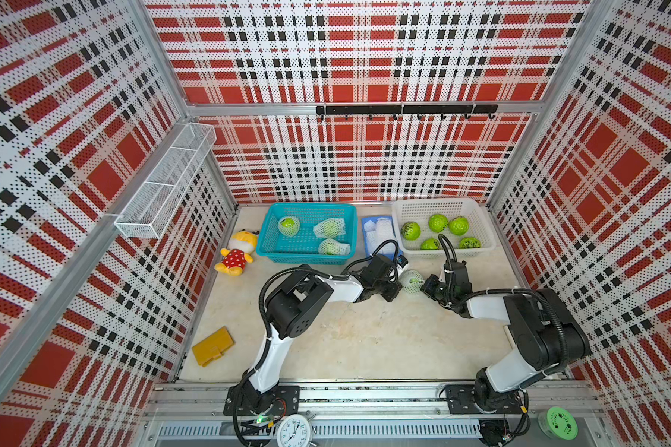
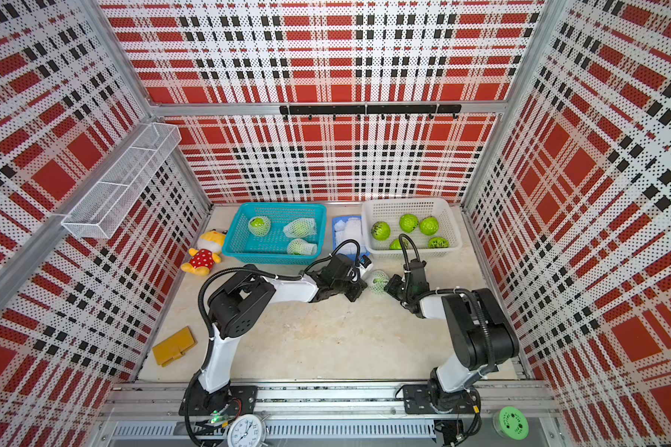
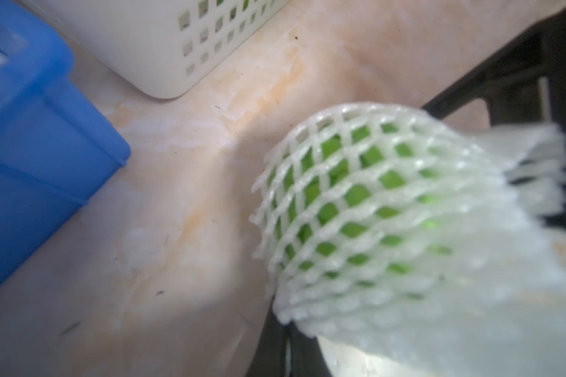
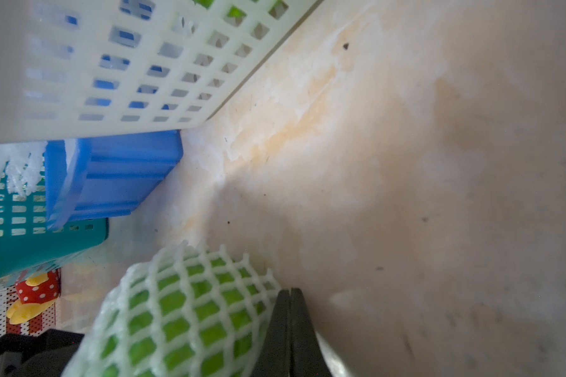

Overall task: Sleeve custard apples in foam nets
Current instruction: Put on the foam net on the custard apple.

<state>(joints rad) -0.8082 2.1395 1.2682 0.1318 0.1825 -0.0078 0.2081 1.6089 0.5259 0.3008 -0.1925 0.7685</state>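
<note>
Marble tabletop (image 1: pixel 365 340): three netted custard apples (image 1: pixel 288 225) in teal basket (image 1: pixel 266 247), five bare in white basket (image 1: pixel 485 228). My left claw (image 1: pixel 399 287) pinches a fourth's foam net (image 3: pixel 356 212) mid-table; my right claw (image 1: pixel 427 285), clenched, touches it.

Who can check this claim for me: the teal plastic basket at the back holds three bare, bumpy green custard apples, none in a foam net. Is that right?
Not quite. The teal plastic basket does hold three bumpy green custard apples, but none is bare: each is sleeved in a white foam mesh net. Both top views show this.
</note>
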